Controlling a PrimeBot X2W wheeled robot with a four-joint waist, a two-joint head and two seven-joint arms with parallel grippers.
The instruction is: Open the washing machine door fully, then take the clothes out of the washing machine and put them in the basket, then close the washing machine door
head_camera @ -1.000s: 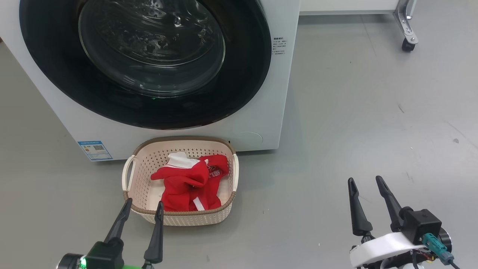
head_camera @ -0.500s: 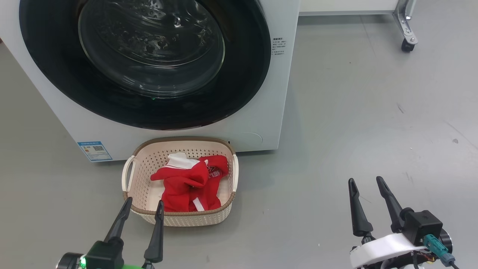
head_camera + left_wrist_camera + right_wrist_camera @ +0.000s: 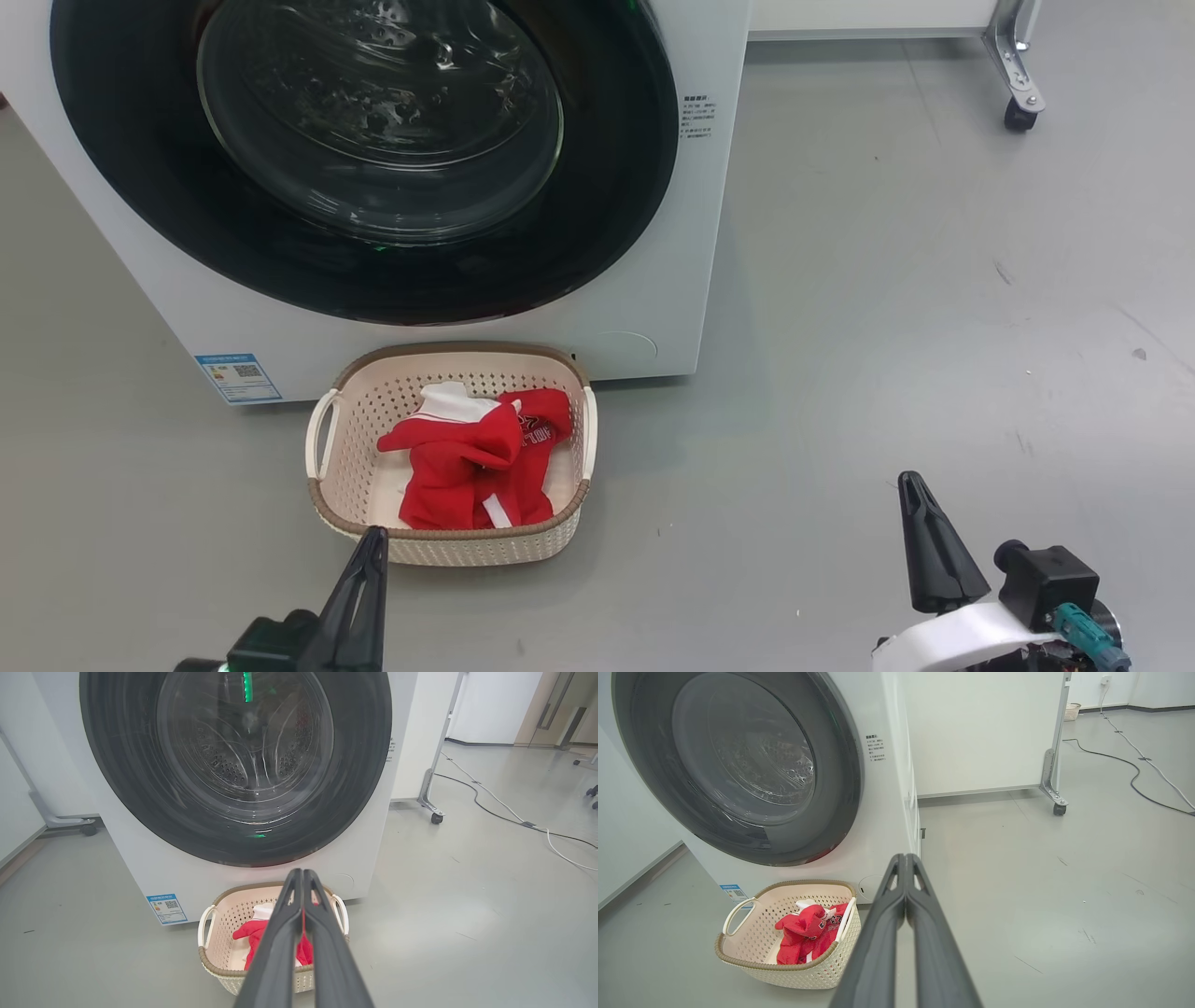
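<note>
Washing machine (image 3: 672, 308): white front-loader, upright on the grey floor (image 3: 887, 280). Washing machine door (image 3: 373, 140) shut flat against the machine's front; glossy black ring around a bulging clear glass bowl. The left wrist view shows steel drum ribs and perforations through the glass. Blue sticker (image 3: 238, 376) low on the machine's front, toward the robot's left. Small block of printed text (image 3: 698, 114) on the front, just beside the door's rim on the robot's right. Basket (image 3: 467, 551), cream perforated plastic with a brown rim, stands on the floor directly before the machine, under the door's lowest arc; its back rim is at the machine's base, contact not clear. Clothes (image 3: 467, 457) lie inside the basket in a bright red heap: white collar part on the side nearest the machine, a white stripe on the far side, small white lettering on one fold. Left gripper (image 3: 373, 537): fingers pressed together, nothing between them, tip just off the basket rim farthest from the machine. Right gripper (image 3: 913, 490): fingers likewise pressed together and empty, above bare floor, well apart from the machine and to its right as the robot sees it. Castor wheel (image 3: 1018, 114) of a metal frame stands past the machine's right side; a cable (image 3: 504, 812) trails across the floor beyond it.
</note>
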